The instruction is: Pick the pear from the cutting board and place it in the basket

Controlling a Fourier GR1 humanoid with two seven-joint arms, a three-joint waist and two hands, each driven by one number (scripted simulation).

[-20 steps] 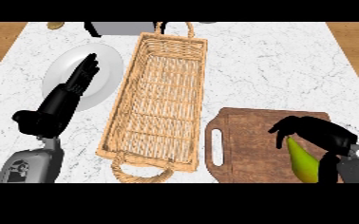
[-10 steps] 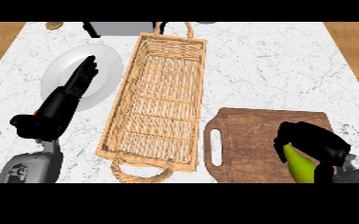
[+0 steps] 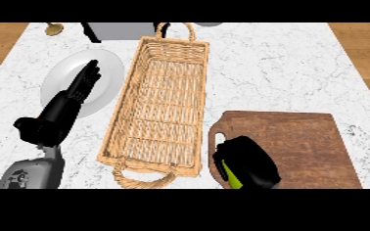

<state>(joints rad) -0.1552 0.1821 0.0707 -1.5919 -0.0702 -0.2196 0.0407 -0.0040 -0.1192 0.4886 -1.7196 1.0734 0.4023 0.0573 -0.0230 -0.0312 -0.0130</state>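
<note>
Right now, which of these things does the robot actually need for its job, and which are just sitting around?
Needed:
- pear, held in the right hand
- cutting board
- basket

Just sitting around:
- white plate, under the open left hand
- grey box at the back
- small brass object

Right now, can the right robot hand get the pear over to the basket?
Probably yes: the right robot hand is curled round the pear at the cutting board's left edge, beside the basket, nothing between.

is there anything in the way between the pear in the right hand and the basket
Nothing visible. The right hand holds the pear over the cutting board's left edge, and the basket lies just left of it.
</note>
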